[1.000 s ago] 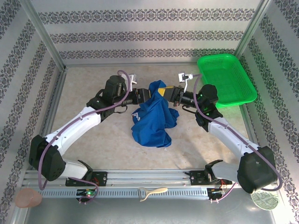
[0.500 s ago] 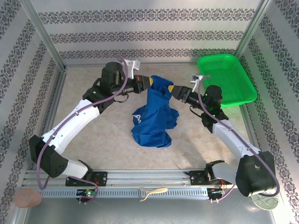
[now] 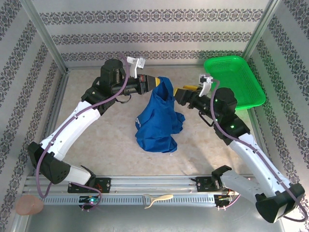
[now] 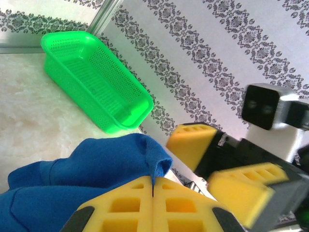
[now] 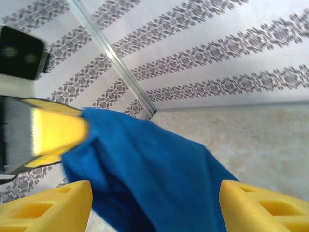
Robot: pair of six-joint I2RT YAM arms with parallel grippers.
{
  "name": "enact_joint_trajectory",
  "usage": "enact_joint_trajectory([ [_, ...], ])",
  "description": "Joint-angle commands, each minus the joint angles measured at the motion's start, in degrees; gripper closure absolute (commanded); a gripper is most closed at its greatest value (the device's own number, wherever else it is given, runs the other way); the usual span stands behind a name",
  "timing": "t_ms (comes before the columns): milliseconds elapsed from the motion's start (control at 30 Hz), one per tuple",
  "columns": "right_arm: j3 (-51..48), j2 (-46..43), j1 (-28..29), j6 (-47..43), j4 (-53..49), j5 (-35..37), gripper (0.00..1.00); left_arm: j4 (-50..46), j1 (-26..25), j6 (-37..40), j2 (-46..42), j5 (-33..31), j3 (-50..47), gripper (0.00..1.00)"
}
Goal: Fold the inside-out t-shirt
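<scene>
Left gripper (image 3: 157, 81) clamped on a corner of the inside-out t-shirt (image 3: 158, 121); our right gripper (image 3: 179, 93) gapes just beside it, holding nothing.
We see the left fingers (image 4: 130, 210) pressed tight together with a fold of blue cloth pinched between them, holding the shirt's far end up, while the rest drapes in a bunch on the middle of the table (image 3: 116, 150), the green basket (image 3: 234, 82) at the far right.

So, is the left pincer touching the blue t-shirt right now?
Touching. The left wrist view shows the left pincer shut, with an edge of the blue t-shirt pinched between its yellow fingers.
</scene>
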Motion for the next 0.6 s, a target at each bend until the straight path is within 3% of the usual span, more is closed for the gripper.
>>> enact_joint_trajectory([
  [0, 4.45, 3.81, 3.46, -7.48, -6.37, 9.24, 0.29, 0.32, 0.46, -1.17, -0.49, 1.44, -0.25, 1.0],
  [267, 9.71, 11.53, 8.85, -11.99, -10.62, 19.43, 0.34, -0.06, 0.46, -1.15, -1.17, 1.17, -0.38, 1.0],
  [300, 9.37, 11.66, 8.81, -11.62, -10.84, 21.63, 0.4, -0.11, 0.46, -1.17, -1.2, 1.24, -0.46, 1.0],
  [333, 8.93, 11.62, 8.7, -11.15, -11.14, 24.77, 0.53, -0.27, 0.49, -1.1, -1.23, 1.26, -0.56, 1.0],
  [367, 8.4, 11.36, 8.49, -10.09, -11.88, 28.67, 0.73, -0.45, 0.39, -1.09, -1.28, 1.21, -0.78, 1.0],
  [433, 7.03, 9.83, 6.96, -8.32, -11.93, 30.08, 1.0, -1.42, 0.53, -0.69, -1.44, 0.53, -1.22, 1.0],
  [500, 6.82, 8.34, 4.69, -6.87, -11.18, 26.02, 1.0, -3.63, 1.1, 0.02, -0.96, -0.94, -1.02, 1.0],
  [567, 11.32, 8.87, 1.94, -6.78, -11.9, 17.41, 1.0, -5.56, 3.88, 0.19, 1.02, -1.15, 2.25, 1.0],
])
